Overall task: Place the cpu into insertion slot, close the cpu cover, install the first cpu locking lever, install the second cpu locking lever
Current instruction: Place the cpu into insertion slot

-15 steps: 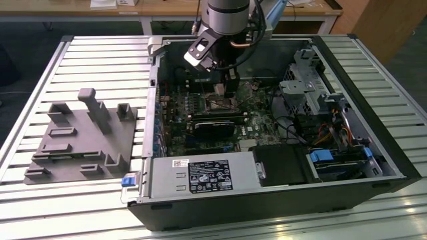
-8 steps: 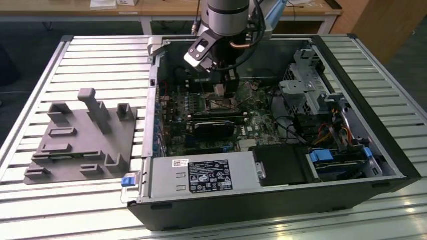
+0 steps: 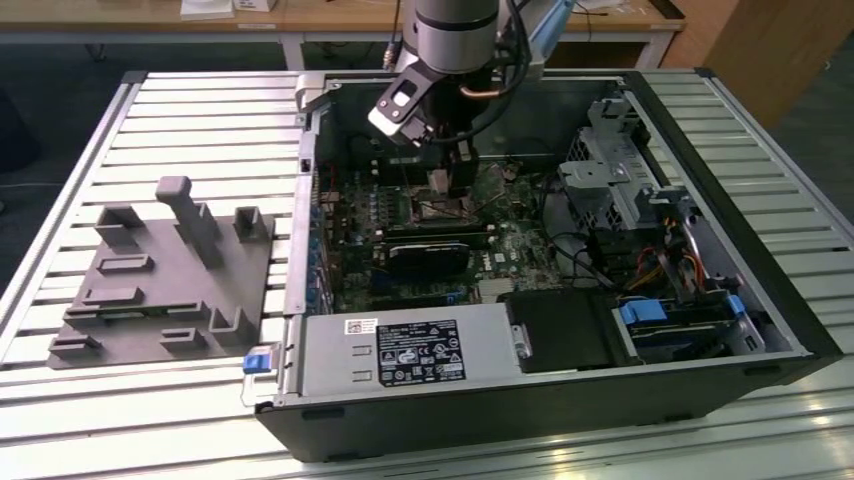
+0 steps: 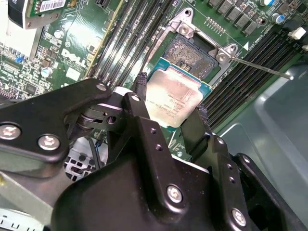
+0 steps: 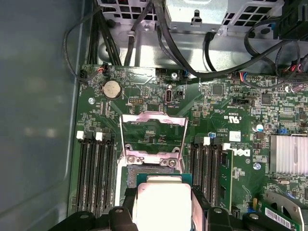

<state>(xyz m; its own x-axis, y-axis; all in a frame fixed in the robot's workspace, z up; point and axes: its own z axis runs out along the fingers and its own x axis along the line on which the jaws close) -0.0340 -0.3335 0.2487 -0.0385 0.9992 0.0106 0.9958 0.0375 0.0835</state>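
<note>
Jaws pinch the cpu (image 4: 175,101) by two opposite edges, hovering close over the insertion slot (image 4: 190,53), whose cpu cover (image 5: 153,116) stands open, so placement looks in hand and calls for a level, squarely aligned descent.

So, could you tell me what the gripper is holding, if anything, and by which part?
The gripper holds the cpu, its fingers clamped on two opposite edges of the chip.
</note>
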